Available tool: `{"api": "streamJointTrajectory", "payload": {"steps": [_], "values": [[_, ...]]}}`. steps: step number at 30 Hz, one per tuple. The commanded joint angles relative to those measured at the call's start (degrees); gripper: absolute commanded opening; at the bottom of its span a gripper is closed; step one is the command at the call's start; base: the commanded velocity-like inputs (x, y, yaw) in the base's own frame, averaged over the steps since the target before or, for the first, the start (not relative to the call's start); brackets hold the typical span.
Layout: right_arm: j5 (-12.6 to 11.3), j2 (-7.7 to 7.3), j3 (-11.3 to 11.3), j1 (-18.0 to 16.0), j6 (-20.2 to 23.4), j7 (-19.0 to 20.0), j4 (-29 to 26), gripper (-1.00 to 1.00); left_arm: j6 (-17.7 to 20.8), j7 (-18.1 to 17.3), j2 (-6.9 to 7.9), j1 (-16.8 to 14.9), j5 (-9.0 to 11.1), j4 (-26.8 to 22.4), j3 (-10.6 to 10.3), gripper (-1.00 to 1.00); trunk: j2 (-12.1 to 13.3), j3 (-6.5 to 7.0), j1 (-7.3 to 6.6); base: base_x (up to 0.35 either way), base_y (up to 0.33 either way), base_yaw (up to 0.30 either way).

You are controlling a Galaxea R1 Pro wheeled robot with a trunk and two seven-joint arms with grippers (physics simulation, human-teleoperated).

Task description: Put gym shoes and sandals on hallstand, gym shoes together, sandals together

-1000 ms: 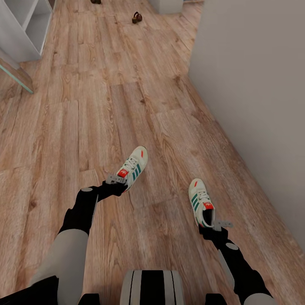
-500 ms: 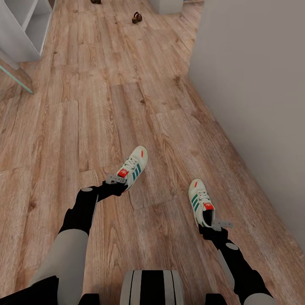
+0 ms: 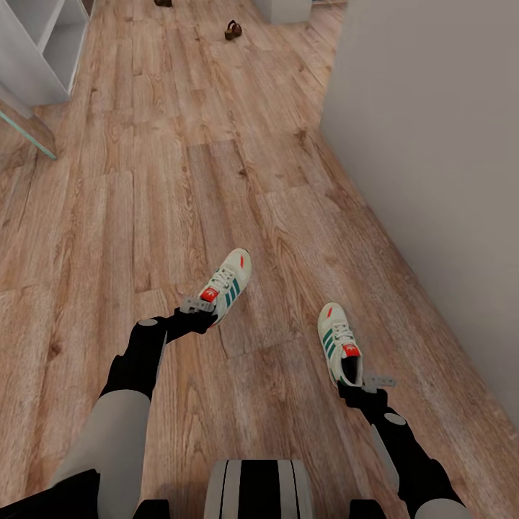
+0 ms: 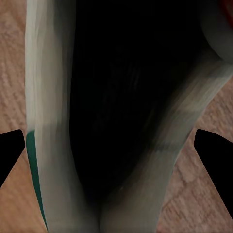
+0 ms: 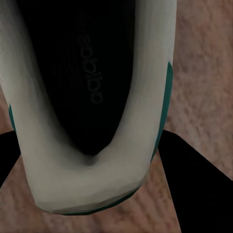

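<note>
Two white gym shoes lie on the wood-plank corridor floor [image 3: 180, 180], each with an arm at its heel. The left gym shoe [image 3: 229, 284] has its long axis slanting, toe pointing away from the robot and toward the wall [image 3: 432, 158]; the right gym shoe [image 3: 339, 342] runs nearly straight away from the robot, its toe tipped slightly toward the other shoe. Both show green side stripes, white laces, a red-orange tongue tab and a small red mark on the toe. The left gripper [image 3: 196, 305] sits at the heel of its shoe, and in the left wrist view the dark fingers [image 4: 10, 155] stand on either side of the heel collar with the black opening between them; whether they press the shoe I cannot tell. The right gripper [image 3: 369, 380] is at the heel of its shoe, and in the right wrist view the fingers [image 5: 194, 179] flank the rounded heel closely, though a firm pinch cannot be confirmed. Far up the corridor one brown sandal [image 3: 233, 29] lies on the floor, with a second dark shape [image 3: 163, 3] at the picture's upper edge. A light-grey shelved unit [image 3: 40, 50] stands at the left.
</note>
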Motion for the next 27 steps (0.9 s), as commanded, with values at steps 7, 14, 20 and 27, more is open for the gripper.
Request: {"api": "streamJointTrajectory", "payload": {"steps": [7,14,20,27], "values": [[0.0,0.01,-0.1,0.0,0.3,0.0,-0.1,-1.00,0.3,-0.5,-0.02,0.0,-0.4,-0.1,0.3,-1.00,0.0,-0.04,-0.01,0.000,0.000,0.000],[0.0,0.01,0.0,0.0,0.3,0.0,-0.1,-1.00,0.3,-0.6,-0.01,0.0,-0.4,-0.1,0.4,-1.00,0.0,0.19,-0.03,0.000,0.000,0.000],[0.0,0.01,0.0,0.0,0.3,0.0,-0.1,-1.00,0.3,-0.6,0.00,0.0,-0.5,-0.1,0.4,-1.00,0.1,1.52,-0.19,0.000,0.000,0.000],[0.0,0.02,0.0,0.0,0.3,0.1,-0.1,-1.00,0.3,-0.6,0.28,0.0,-0.7,-0.1,0.6,-1.00,0.2,3.07,-0.37,0.000,0.000,0.000]]}}
